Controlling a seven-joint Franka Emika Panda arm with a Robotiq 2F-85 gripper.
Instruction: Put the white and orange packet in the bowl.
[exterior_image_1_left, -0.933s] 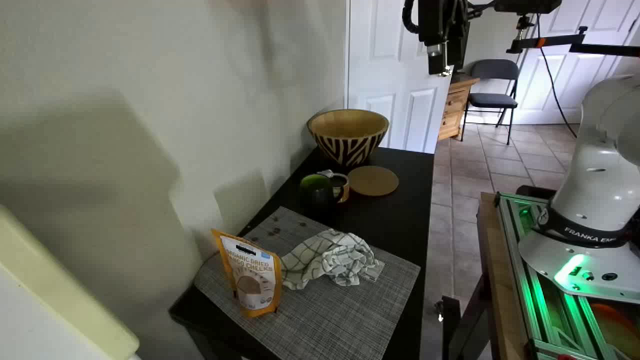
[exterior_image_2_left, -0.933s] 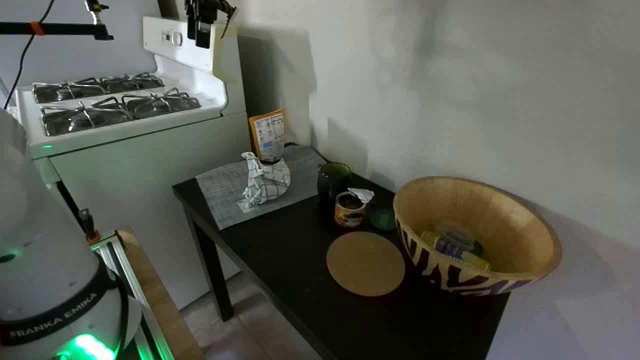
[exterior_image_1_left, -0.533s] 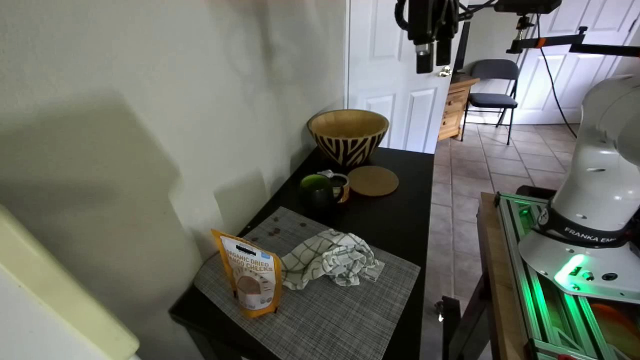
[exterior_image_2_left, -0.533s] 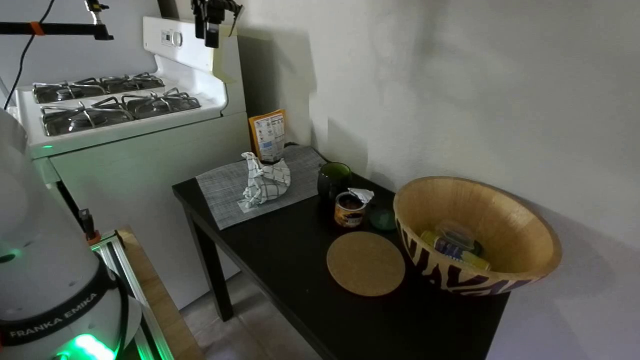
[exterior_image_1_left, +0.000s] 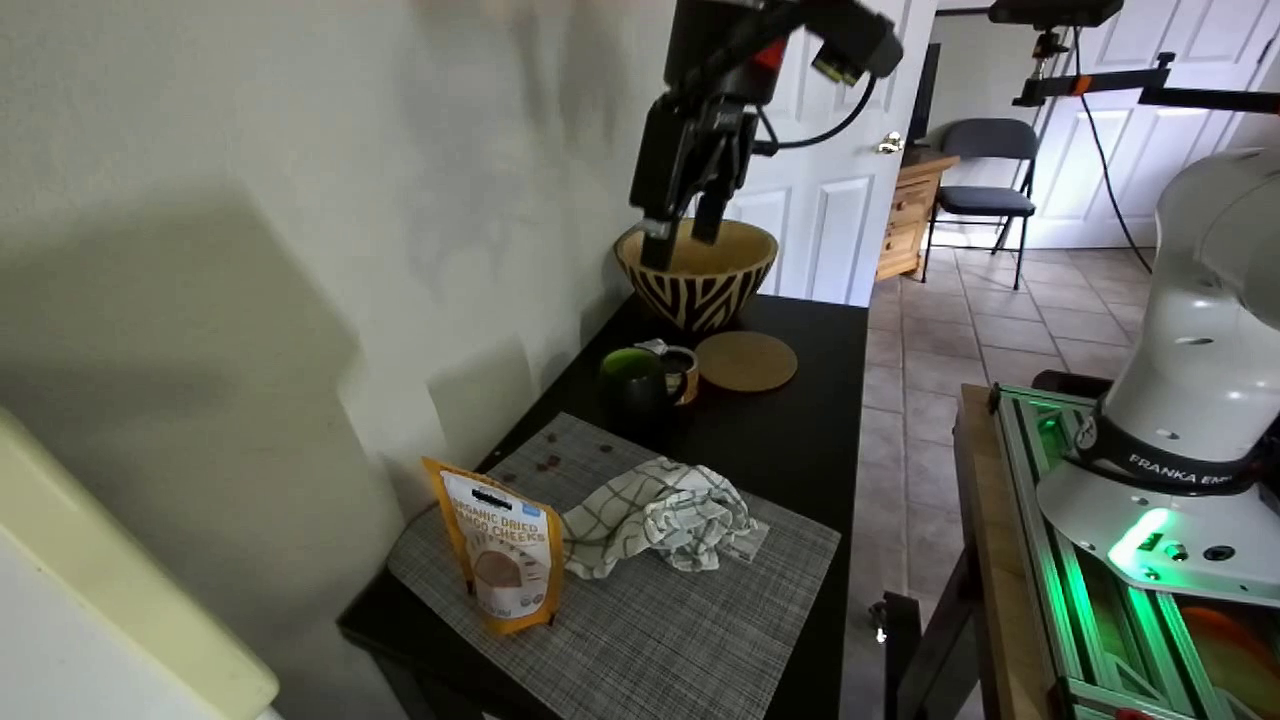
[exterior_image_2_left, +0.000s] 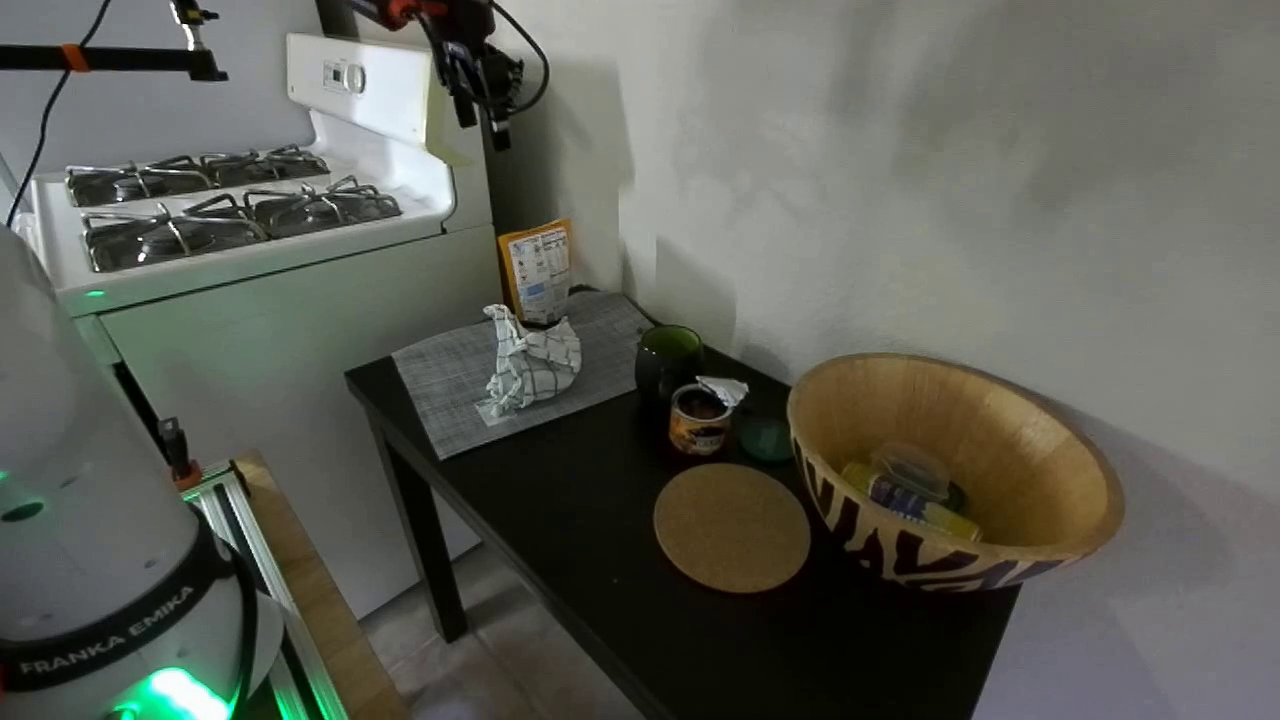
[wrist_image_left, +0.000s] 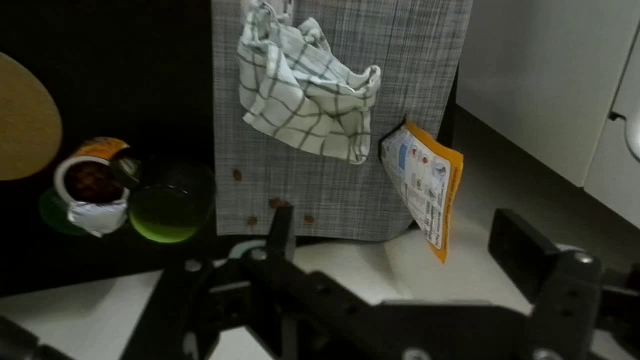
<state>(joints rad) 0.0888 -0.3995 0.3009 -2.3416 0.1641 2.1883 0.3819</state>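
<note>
The white and orange packet stands upright on the grey placemat near the wall, in both exterior views (exterior_image_1_left: 505, 560) (exterior_image_2_left: 541, 275). In the wrist view the packet (wrist_image_left: 425, 185) appears tilted beyond the fingers. The wooden bowl with zebra stripes stands at the opposite end of the table, in both exterior views (exterior_image_1_left: 700, 300) (exterior_image_2_left: 1045, 480); it is out of the wrist view. A yellow and blue item and a clear container lie in it. My gripper (exterior_image_1_left: 682, 238) (exterior_image_2_left: 484, 128) is high above the table. In the wrist view the gripper (wrist_image_left: 392, 220) is open, with nothing between its fingers.
A checked cloth (exterior_image_1_left: 655, 520) lies beside the packet on the placemat (exterior_image_1_left: 690, 640). A dark green mug (exterior_image_2_left: 668, 360), an opened can (exterior_image_2_left: 700, 422) and a round cork mat (exterior_image_2_left: 732, 527) are between placemat and bowl. Wall and stove (exterior_image_2_left: 380, 100) border the table.
My gripper has moved lower and closer to the wall, and it has turned and tilted. The packet, the bowl and the other objects have not moved.
</note>
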